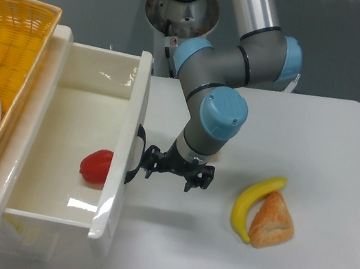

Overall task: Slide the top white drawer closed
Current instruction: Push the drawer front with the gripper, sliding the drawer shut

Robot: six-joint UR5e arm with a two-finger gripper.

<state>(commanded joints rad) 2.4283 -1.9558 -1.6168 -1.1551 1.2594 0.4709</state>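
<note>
Drawer: the top white drawer is sitting at the left of the table, pulled well out of its cabinet, with a red fruit lying inside near the front panel.
Front panel: it is running near-to-far in the picture, slightly tilted, with the black handle sticking out toward the arm.
Gripper: the gripper is hanging just to the right of that handle, fingers spread apart and holding nothing; the nearest finger is looking as if it is touching the handle, though I cannot tell for sure.
Key relation: the drawer is lying directly to the left of the gripper in the picture, so the push is wanting to go leftward, square to the panel's long axis.
Arm: only one arm is working here.
Progress: I judge the drawer is remaining mostly open, with most of the travel left.
Surroundings: a yellow basket is sitting beyond the drawer; a banana and a pastry are lying side by side to the right.
Writing: no brand or label is readable.
</note>
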